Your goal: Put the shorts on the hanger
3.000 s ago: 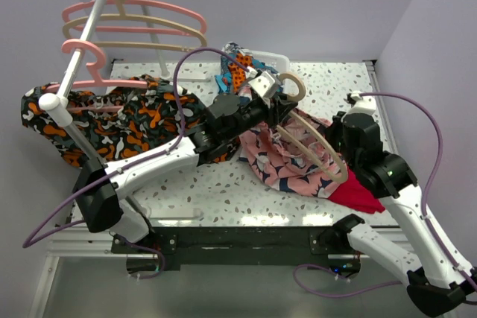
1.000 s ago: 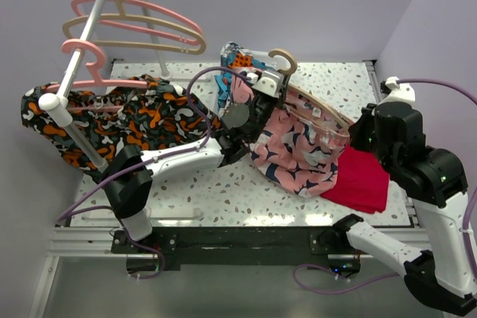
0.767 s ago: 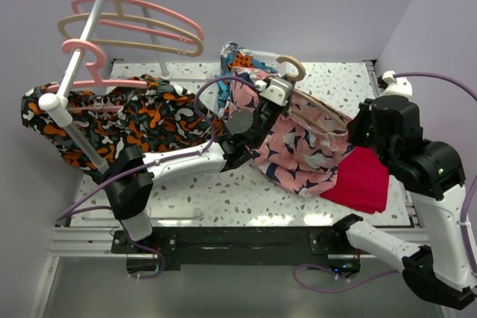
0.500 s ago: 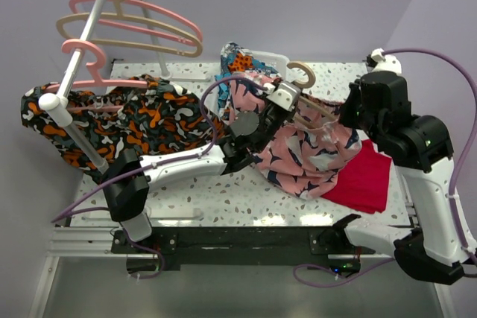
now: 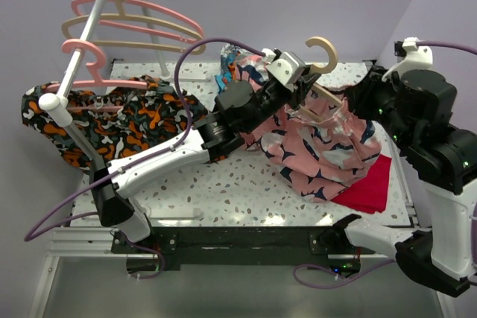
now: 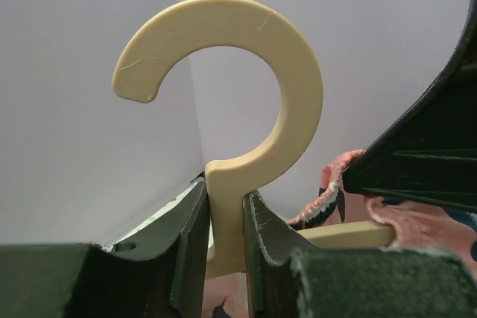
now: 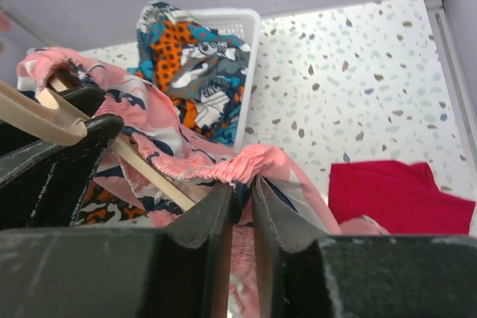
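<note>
You had the left gripper [image 6: 226, 206] clamped on the neck of the hanger [image 5: 322, 51], hook up and raised above the far middle of the worktop [image 5: 223, 191]. The hanger's long axis ran from that grip down and to the right, toward your right arm. The shorts [image 5: 328, 154] hung on the hanger, draped below it with their lower folds near the worktop on the right side.

Your right gripper [image 7: 240, 188] had its fingers nearly together, pinching the gathered waistband at the right end. In the right wrist view the hanger's thin bar passed under the waistband just left of those fingers, so the right arm was the nearer one for seating the band. Judging from this, the coming move depended on carrying that edge along the bar, not across it.

The red cloth [image 5: 369, 188] lay under the shorts' near-right corner. The white basket [image 7: 223, 20] sat far behind, and the clothes rail [image 5: 82, 35] stood well apart on the left.
</note>
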Robot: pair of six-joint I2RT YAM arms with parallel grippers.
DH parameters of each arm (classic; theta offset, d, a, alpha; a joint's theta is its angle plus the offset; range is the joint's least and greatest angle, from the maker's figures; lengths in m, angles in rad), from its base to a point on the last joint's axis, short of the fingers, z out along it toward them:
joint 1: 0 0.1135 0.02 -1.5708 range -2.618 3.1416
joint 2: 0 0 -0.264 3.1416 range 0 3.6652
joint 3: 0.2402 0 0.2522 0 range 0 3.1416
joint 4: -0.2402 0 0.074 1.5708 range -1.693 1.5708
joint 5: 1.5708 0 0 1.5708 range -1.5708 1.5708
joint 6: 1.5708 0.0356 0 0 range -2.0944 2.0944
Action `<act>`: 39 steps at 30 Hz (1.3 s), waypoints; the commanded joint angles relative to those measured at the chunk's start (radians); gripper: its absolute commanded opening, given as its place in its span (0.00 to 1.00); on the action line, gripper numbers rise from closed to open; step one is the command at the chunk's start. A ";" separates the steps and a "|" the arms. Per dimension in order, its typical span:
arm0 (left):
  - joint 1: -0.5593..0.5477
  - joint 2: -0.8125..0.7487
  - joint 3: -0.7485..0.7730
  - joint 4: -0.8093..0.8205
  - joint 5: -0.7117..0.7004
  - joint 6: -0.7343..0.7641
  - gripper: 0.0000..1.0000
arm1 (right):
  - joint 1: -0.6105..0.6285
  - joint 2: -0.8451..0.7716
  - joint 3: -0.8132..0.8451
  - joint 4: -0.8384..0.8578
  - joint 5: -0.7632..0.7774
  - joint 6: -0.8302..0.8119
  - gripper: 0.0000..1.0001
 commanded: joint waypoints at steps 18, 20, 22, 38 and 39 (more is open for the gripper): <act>0.183 -0.010 0.159 -0.258 0.392 -0.138 0.00 | -0.004 -0.302 -0.339 0.090 -0.509 -0.253 0.72; 0.183 -0.012 0.162 -0.258 0.393 -0.139 0.00 | -0.003 -0.282 -0.339 0.078 -0.475 -0.268 0.72; 0.183 -0.013 0.162 -0.256 0.396 -0.139 0.00 | -0.003 -0.252 -0.336 0.064 -0.440 -0.279 0.70; 0.183 0.020 0.214 -0.275 0.401 -0.167 0.00 | -0.003 -0.222 -0.403 0.101 -0.425 -0.317 0.42; 0.181 0.022 0.214 -0.272 0.404 -0.177 0.00 | -0.004 -0.224 -0.405 0.107 -0.426 -0.316 0.34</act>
